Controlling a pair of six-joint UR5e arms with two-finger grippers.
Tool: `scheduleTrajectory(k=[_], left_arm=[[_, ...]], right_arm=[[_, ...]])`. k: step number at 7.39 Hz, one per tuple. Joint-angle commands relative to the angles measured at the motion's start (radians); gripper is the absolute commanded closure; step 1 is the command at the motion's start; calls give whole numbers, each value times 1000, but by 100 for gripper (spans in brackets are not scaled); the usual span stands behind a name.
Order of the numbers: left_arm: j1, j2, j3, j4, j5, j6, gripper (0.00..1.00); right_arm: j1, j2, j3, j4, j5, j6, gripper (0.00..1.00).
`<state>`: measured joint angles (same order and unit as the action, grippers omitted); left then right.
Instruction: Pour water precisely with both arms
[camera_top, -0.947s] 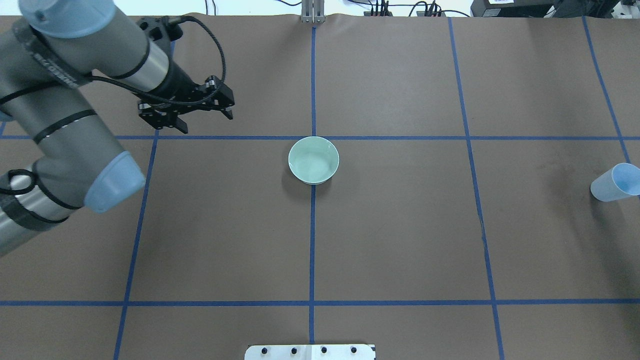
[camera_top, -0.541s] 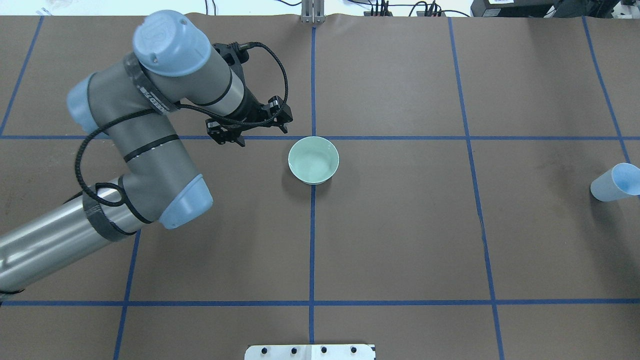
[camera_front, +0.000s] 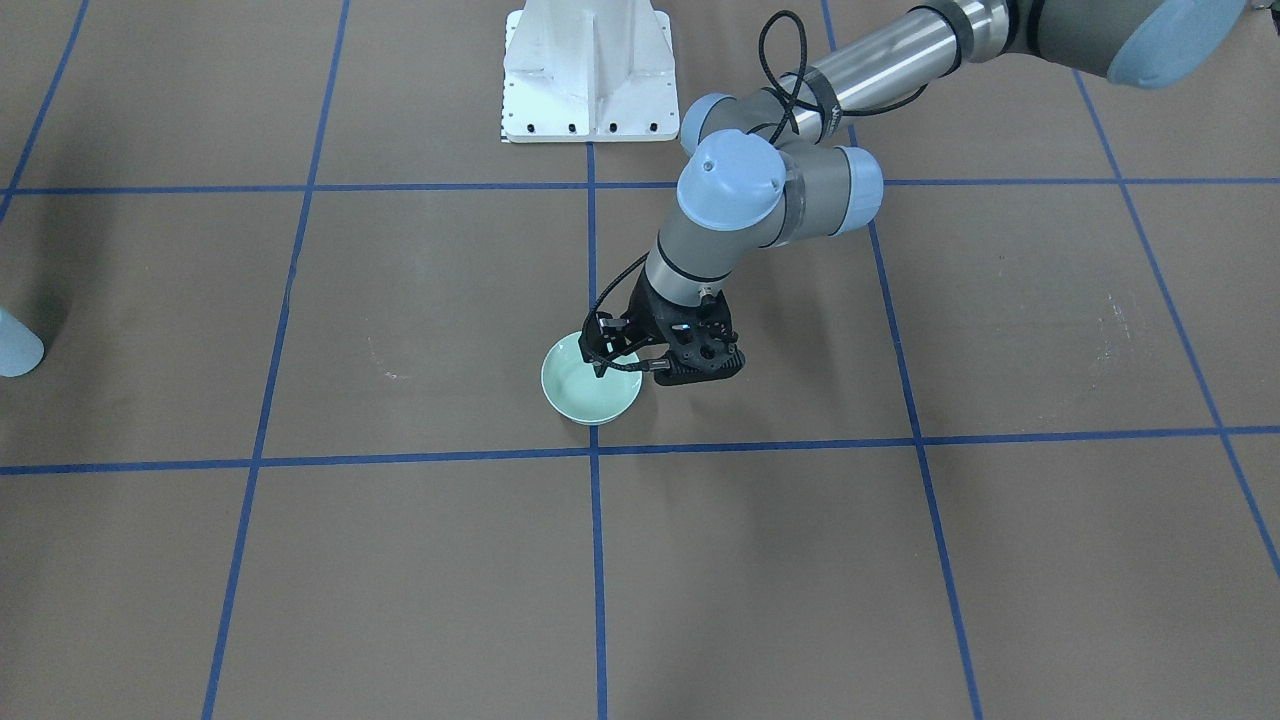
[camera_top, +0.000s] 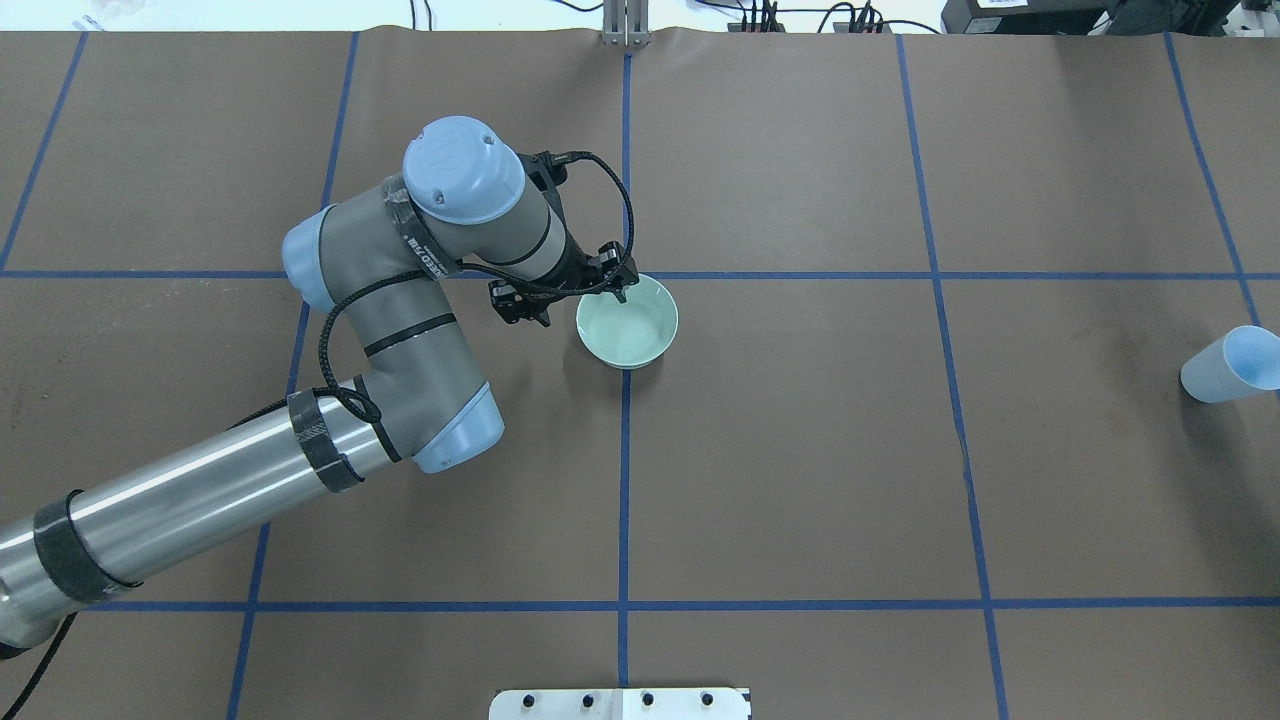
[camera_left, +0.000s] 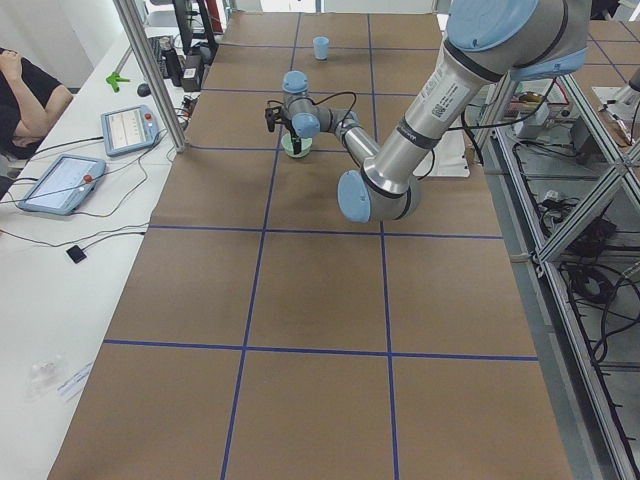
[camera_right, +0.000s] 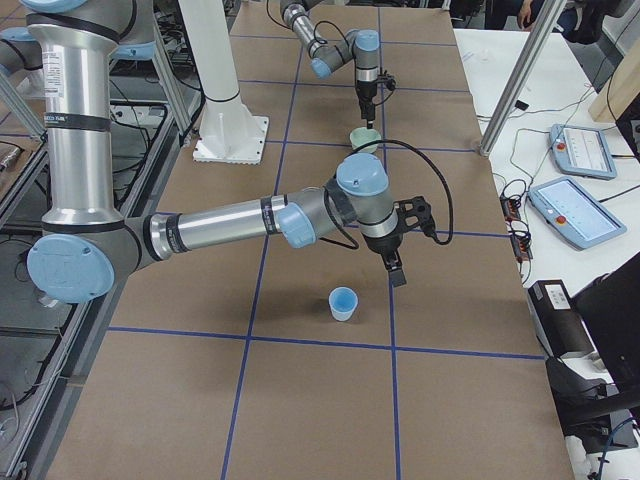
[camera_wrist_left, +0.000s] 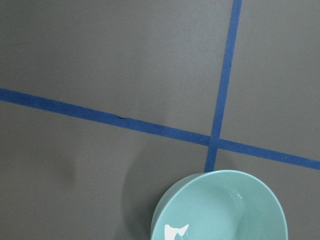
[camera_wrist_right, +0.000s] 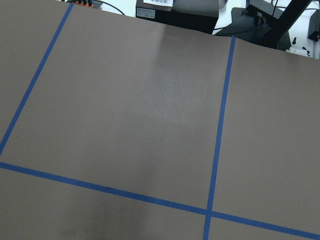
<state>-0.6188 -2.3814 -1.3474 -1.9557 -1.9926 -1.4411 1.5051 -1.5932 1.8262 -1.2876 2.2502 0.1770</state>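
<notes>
A mint-green bowl (camera_top: 632, 330) stands at the table's middle; it also shows in the front view (camera_front: 580, 392) and the left wrist view (camera_wrist_left: 220, 212). My left gripper (camera_top: 566, 297) is open and low at the bowl's left rim. One finger (camera_front: 599, 362) is over the bowl's inside and the other is outside it. A light blue cup (camera_top: 1228, 366) stands upright at the far right, also in the right side view (camera_right: 343, 302). My right gripper (camera_right: 397, 268) shows only in that side view, above the table just beyond the cup. It is open.
The white bolted pedestal (camera_front: 585, 70) stands at the robot's side of the table. Blue tape lines grid the brown table. Aluminium posts (camera_right: 520, 70) and control tablets (camera_right: 580, 150) line the far edge, where a person (camera_left: 25, 95) sits.
My left arm has swung right and down, from the table's far left to the bowl's left rim. Its gripper stays open. Bowl and cup have not moved.
</notes>
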Motion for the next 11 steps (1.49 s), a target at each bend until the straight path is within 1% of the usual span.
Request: scheduleTrajectory(k=[1, 3, 4, 5, 6, 8, 9, 10, 11], left_arm=[[23, -5, 43, -5, 2, 4, 2], [28, -5, 62, -5, 2, 7, 26], [28, -5, 62, -5, 2, 8, 57], [28, -7, 60, -2, 6, 7, 92], [28, -7, 60, 0, 21, 8, 100], [18, -39, 54, 30, 11, 8, 100], [-10, -63, 33, 85, -29, 10, 100], [-62, -59, -22, 127, -93, 13, 100], [-125, -42, -86, 179, -150, 46, 100]], right_arm=[[0, 1, -1, -4, 2, -2, 0], [0, 2, 1, -6, 2, -2, 0], [0, 2, -1, -6, 2, -2, 0], [0, 2, 1, -6, 2, -2, 0], [0, 2, 1, -6, 2, -2, 0], [1, 1, 1, -7, 2, -2, 0], [0, -1, -1, -9, 3, -2, 0], [0, -7, 1, -9, 5, -4, 0], [1, -8, -2, -10, 31, -2, 0]])
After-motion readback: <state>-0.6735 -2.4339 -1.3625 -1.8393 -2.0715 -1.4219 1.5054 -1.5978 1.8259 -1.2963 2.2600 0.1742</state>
